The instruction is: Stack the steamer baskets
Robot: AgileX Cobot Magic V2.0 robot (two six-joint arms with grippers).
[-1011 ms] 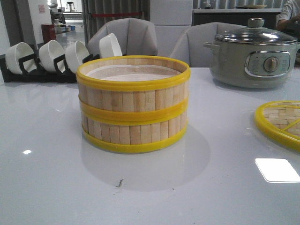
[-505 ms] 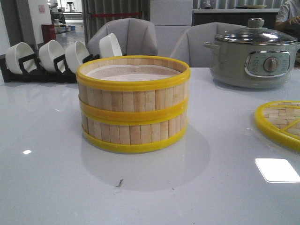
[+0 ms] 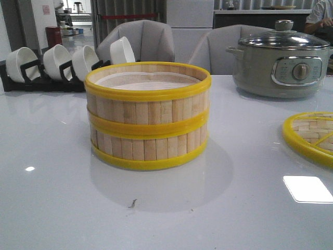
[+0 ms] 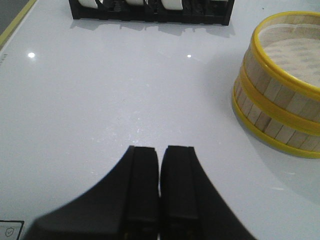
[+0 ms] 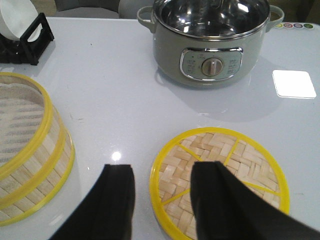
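Two steamer baskets (image 3: 148,117) stand stacked at the table's middle, wood slats with yellow rims and a white liner in the top tier. The stack also shows in the left wrist view (image 4: 280,95) and the right wrist view (image 5: 30,155). The woven yellow-rimmed lid (image 3: 312,136) lies flat on the table at the right. My right gripper (image 5: 162,172) is open above the lid's (image 5: 220,185) near edge, one finger over the lid, the other over bare table. My left gripper (image 4: 160,152) is shut and empty over the table, apart from the stack. Neither gripper shows in the front view.
A grey electric pot with a glass lid (image 3: 281,60) stands at the back right, also in the right wrist view (image 5: 210,42). A black rack of white bowls (image 3: 57,65) stands at the back left. Grey chairs (image 3: 171,44) stand behind the table.
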